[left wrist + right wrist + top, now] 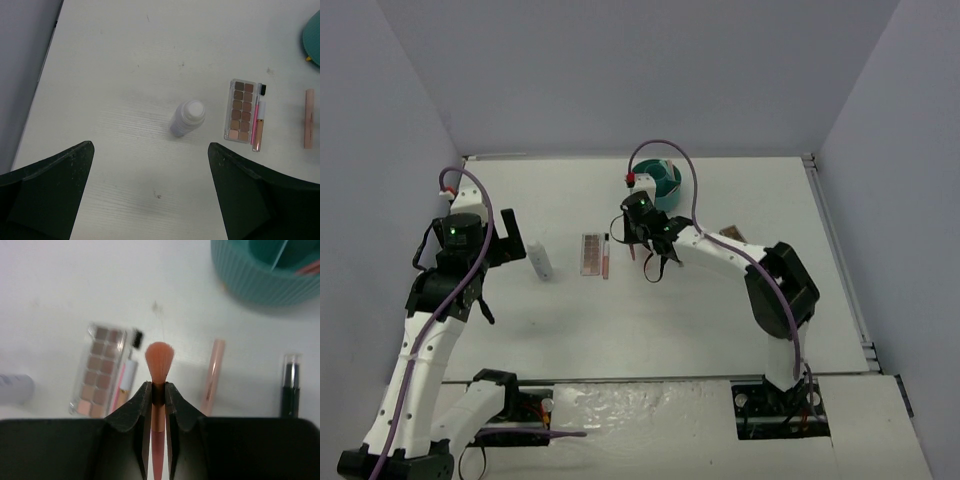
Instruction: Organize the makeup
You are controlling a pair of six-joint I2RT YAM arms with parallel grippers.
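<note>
Right gripper (157, 387): jaws clamped on the pink brush (159, 357), whose long axis runs along the fingers, bristles forward. The teal cup (250, 285) lies ahead and to the right, near; I judge my right arm the nearer. Left gripper (151, 146): spread wide, empty, above the white bottle (187, 118), which seems upright, though foreshortening leaves me unsure.

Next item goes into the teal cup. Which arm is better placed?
Right. On the right arm the jaws are shut on the pink brush, and the teal cup sits just ahead. The left arm hangs with open jaws over the white bottle, farther from the cup.
</note>
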